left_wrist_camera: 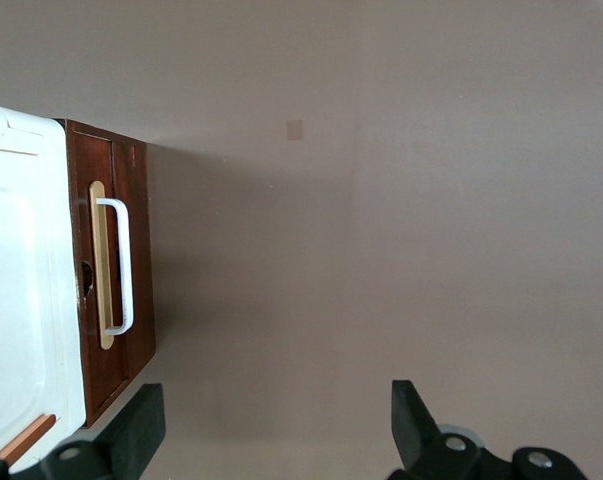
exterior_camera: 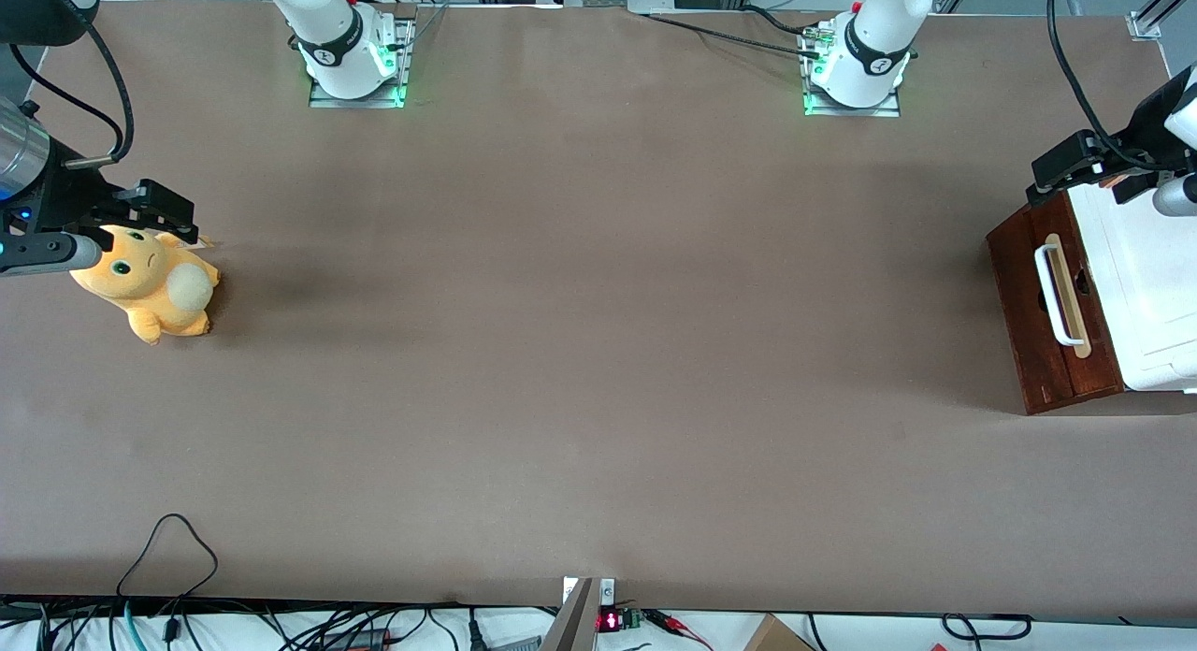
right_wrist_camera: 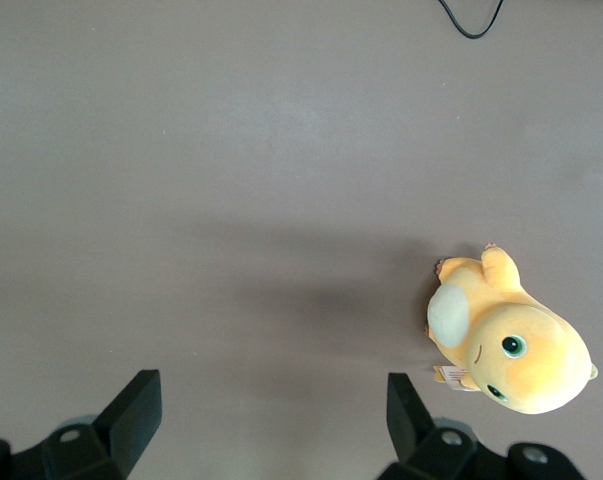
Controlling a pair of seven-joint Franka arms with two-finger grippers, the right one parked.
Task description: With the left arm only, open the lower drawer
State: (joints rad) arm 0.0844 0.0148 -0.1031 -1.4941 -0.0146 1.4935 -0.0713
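Observation:
The lower drawer [exterior_camera: 1047,342] has a dark reddish-brown front with a white bar handle [exterior_camera: 1055,296] on a tan strip. It stands at the working arm's end of the table and looks closed. It also shows in the left wrist view [left_wrist_camera: 136,300], with its handle [left_wrist_camera: 127,265]. The left arm's black gripper [exterior_camera: 1071,169] hovers high above the cabinet's corner farther from the front camera, apart from the handle. In the left wrist view the gripper [left_wrist_camera: 278,420] is open and empty, with both fingers [left_wrist_camera: 141,425] wide apart over bare table in front of the drawer.
The white cabinet top [exterior_camera: 1146,277] sits above the drawer front and shows in the left wrist view [left_wrist_camera: 16,290]. An orange plush toy [exterior_camera: 154,286] lies toward the parked arm's end of the table. A loose black cable [exterior_camera: 168,539] loops near the table's front edge.

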